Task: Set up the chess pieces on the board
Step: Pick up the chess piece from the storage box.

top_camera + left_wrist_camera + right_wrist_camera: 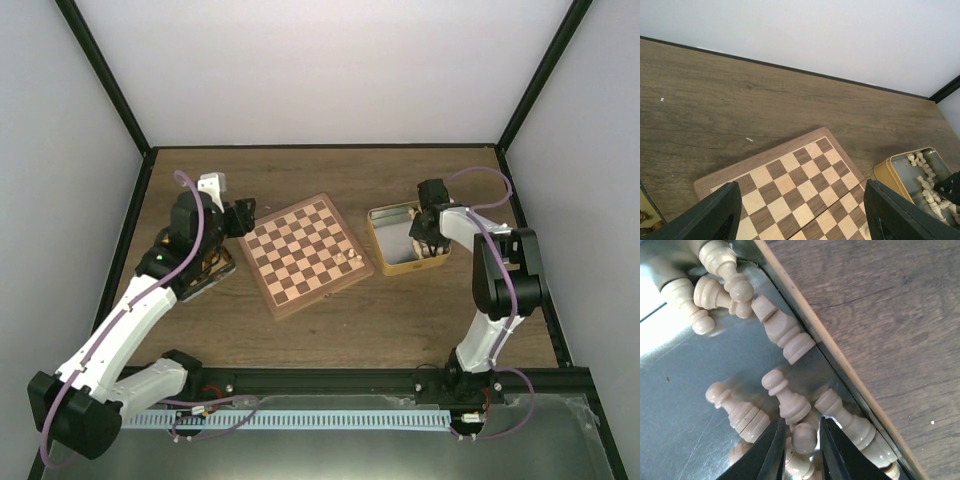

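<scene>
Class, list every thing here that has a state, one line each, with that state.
Square brown-and-tan checked wooden chessboard, lying flat, nearly bare.
Rectangular gold metal tin, open, pale wooden chess pieces lying inside.
Left claw, open, empty.
Right claw, narrow around a pawn's head, grip unclear.

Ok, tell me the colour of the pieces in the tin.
Pale cream pieces; the right wrist view shows them best.

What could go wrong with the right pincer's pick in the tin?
1. The right pincer flanks only the round head of a pawn; it may squirt out.
2. Neighbouring pieces crowd it and could get dragged along.
3. The tin wall is close; a finger might catch it on lifting.
</scene>
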Available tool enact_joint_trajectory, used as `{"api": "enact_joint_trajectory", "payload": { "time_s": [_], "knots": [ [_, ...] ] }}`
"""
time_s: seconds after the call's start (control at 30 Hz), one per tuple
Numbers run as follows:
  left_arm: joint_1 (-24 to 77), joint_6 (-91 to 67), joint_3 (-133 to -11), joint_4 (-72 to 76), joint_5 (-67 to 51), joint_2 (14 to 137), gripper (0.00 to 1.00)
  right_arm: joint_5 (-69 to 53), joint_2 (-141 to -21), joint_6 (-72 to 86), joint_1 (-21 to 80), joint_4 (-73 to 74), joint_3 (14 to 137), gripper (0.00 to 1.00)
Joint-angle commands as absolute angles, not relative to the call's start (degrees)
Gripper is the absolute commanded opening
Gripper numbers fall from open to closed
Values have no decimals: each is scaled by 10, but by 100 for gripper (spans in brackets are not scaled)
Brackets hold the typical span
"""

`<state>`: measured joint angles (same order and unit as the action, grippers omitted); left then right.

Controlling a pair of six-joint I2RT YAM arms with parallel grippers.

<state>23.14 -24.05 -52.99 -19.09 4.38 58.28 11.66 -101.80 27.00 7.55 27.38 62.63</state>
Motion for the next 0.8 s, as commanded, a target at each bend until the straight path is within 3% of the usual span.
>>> {"api": "enact_joint_trajectory", "payload": {
  "time_s": [0.0,0.23,0.6,0.77],
  "knots": [
    [229,-245,-529,-179,38,588,69,136,-1030,265,68,247,640,20],
    [229,-245,-527,-179,38,588,69,133,-1022,265,66,244,643,9],
    [228,-250,-521,-170,45,574,69,18,-908,263,96,274,642,9],
    [229,-258,-518,-168,64,561,69,-26,-893,266,178,301,662,9]
  ]
}}
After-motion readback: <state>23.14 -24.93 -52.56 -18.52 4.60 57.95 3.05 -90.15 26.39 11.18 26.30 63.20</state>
